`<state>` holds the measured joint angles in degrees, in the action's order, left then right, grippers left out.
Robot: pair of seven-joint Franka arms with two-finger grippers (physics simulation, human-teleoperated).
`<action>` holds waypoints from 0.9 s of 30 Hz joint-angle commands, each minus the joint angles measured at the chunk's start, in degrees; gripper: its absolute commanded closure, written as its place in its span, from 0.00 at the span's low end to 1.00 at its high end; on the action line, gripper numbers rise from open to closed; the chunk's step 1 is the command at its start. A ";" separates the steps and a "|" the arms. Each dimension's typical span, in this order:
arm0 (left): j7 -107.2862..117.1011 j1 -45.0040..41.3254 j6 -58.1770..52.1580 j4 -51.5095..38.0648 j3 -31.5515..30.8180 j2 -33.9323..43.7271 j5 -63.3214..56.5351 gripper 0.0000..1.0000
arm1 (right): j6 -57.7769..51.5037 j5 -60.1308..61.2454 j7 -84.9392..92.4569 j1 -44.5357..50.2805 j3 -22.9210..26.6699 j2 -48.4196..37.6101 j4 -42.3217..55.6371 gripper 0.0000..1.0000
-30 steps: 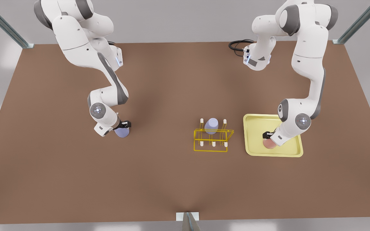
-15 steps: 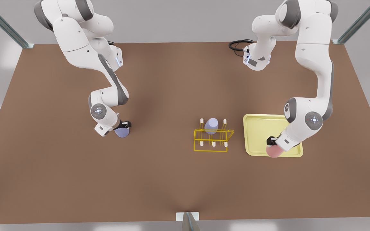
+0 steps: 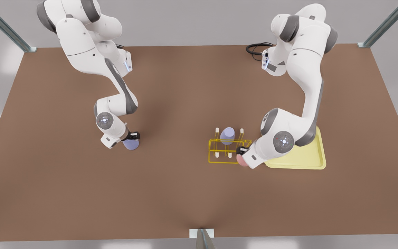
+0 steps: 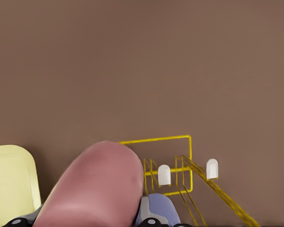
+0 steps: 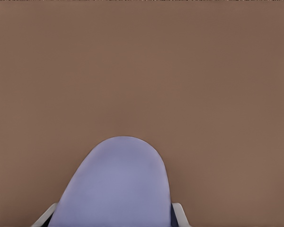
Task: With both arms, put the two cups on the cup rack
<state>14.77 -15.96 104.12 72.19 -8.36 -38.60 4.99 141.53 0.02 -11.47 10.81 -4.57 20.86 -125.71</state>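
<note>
Left gripper (image 3: 242, 152) is clamped on the pink cup (image 3: 241, 160), carried at the near corner of the rack (image 3: 229, 149) on the front view's right. In the left wrist view the pink cup (image 4: 92, 187) lies just short of two white-tipped pegs (image 4: 164, 174).

Right gripper (image 3: 132, 136) is clamped on a lavender cup (image 3: 131, 144) out on the open desk (image 3: 185, 197), well apart from the rack; its wrist view has the cup (image 5: 116, 184) against bare desk. I take it this arm waits.

Step in hand, by my reading: seating the pink cup on a free peg. To do it well, bring the cup's mouth square over one peg tip, lower straight along the peg, and release only once it sits.

In the way: a second lavender cup (image 3: 227, 135) already sits on a rear peg, so a front peg looks the safer target. The thin wire frame is close to the fingers and could snag or shift if nudged. The yellow tray (image 3: 311, 157) lies just beside the rack, partly under the left arm.
</note>
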 commanded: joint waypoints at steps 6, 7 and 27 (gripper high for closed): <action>20.39 -1.18 -5.16 0.40 0.01 -1.22 0.20 0.00 | -0.64 -0.19 1.45 0.53 -1.40 -0.73 3.28 0.17; 20.39 -1.18 -5.16 0.40 0.01 -1.22 0.29 0.00 | -0.64 -0.19 1.54 0.53 -2.37 -0.73 4.42 0.17; -11.25 2.60 -22.21 1.72 2.82 21.81 -12.81 0.00 | -0.64 0.16 1.10 10.55 -12.22 13.94 38.17 0.16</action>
<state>13.32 -13.35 82.79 74.02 -5.50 -16.83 -8.10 141.03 0.33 -10.13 21.13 -16.75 34.32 -88.47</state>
